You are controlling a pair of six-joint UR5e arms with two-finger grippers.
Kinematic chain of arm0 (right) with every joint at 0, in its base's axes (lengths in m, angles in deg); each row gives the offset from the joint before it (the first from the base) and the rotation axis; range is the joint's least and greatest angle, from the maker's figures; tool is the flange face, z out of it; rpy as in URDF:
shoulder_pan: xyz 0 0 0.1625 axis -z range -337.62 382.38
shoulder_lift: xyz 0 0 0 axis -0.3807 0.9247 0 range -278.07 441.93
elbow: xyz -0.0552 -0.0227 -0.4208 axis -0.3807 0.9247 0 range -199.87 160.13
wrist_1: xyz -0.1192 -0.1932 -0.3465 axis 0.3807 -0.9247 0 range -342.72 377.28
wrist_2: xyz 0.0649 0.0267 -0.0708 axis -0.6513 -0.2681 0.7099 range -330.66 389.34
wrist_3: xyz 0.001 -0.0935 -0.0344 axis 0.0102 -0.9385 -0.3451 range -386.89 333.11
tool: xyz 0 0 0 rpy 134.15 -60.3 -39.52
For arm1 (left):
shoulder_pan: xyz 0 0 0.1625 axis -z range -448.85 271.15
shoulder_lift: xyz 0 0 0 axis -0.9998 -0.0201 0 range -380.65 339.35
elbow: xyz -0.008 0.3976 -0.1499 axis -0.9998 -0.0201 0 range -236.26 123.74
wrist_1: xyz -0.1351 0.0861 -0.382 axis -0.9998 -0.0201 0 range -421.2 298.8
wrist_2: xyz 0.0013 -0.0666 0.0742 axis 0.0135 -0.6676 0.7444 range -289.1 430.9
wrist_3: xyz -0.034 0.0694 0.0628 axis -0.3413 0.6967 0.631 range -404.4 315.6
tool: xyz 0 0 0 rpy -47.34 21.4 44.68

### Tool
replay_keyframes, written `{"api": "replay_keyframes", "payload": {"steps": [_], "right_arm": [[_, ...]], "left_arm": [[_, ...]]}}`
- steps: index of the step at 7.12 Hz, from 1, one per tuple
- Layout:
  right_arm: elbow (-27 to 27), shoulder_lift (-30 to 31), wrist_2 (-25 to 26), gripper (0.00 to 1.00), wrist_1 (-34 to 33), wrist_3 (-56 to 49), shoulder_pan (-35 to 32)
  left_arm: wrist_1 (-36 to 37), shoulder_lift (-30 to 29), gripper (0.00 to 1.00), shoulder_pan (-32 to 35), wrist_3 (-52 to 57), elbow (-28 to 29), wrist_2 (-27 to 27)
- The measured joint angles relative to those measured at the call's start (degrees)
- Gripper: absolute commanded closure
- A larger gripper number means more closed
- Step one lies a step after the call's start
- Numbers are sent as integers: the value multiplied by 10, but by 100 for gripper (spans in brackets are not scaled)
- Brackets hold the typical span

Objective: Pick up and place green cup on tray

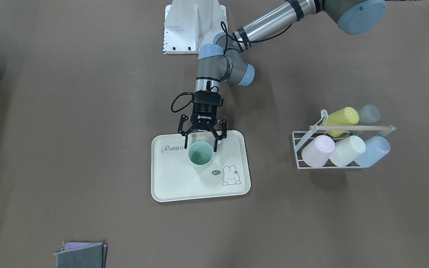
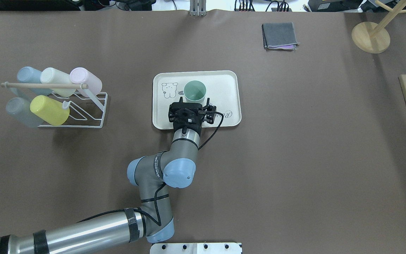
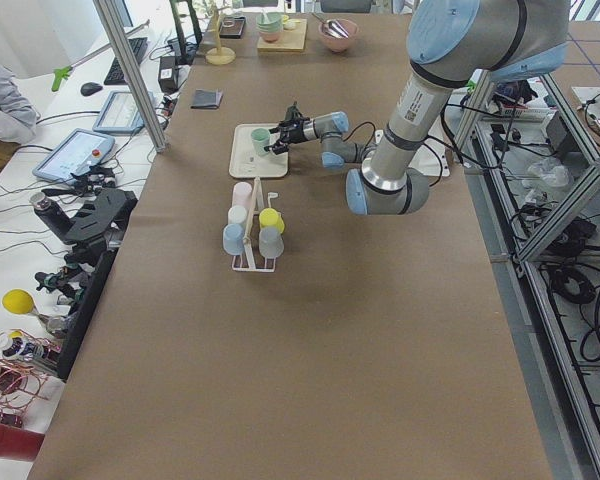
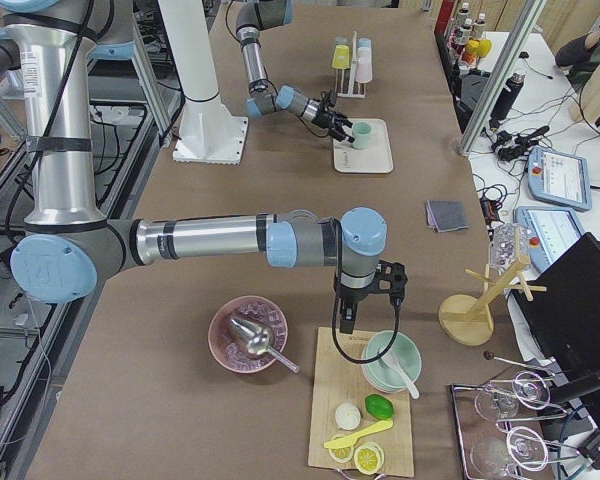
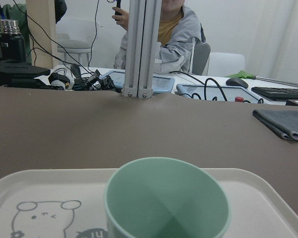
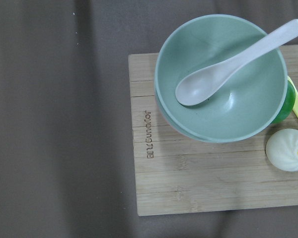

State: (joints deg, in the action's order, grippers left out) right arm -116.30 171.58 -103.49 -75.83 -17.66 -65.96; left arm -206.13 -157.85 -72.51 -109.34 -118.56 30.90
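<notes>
The green cup [image 1: 200,156] stands upright on the cream tray [image 1: 177,182], near its middle beside the "Rabbit" script. My left gripper [image 1: 201,144] is open, low over the tray on the robot's side of the cup, one finger at each side of the cup's rim, apart from it. In the overhead view the cup [image 2: 195,91] sits just beyond the gripper [image 2: 193,103] on the tray [image 2: 224,84]. The left wrist view shows the cup [image 5: 166,203] close up and the tray rim [image 5: 20,181]. My right gripper [image 4: 368,305] hangs over a wooden board; it is open.
A white wire rack [image 2: 93,113] with several pastel cups lies on my left. A folded grey cloth [image 2: 280,35] and a wooden stand [image 2: 370,37] sit at the far side. Under the right wrist are a green bowl with spoon [image 6: 218,79] and the board [image 6: 198,183].
</notes>
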Motion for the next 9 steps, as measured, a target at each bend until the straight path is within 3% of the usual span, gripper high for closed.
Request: {"api": "replay_keyframes", "payload": {"steps": [3, 6, 8, 9], "right_arm": [[-2, 0, -1, 0, 0, 0, 0], [-2, 1, -1, 0, 0, 0, 0], [-1, 1, -1, 0, 0, -1, 0], [-1, 1, -1, 0, 0, -2, 0]], "left_arm": [[6, 21, 2, -4, 3, -58, -3], [32, 75, 2, 3, 35, -178, -28], [63, 133, 2, 44, 78, -292, -124], [91, 157, 2, 90, 101, -342, -201]]}}
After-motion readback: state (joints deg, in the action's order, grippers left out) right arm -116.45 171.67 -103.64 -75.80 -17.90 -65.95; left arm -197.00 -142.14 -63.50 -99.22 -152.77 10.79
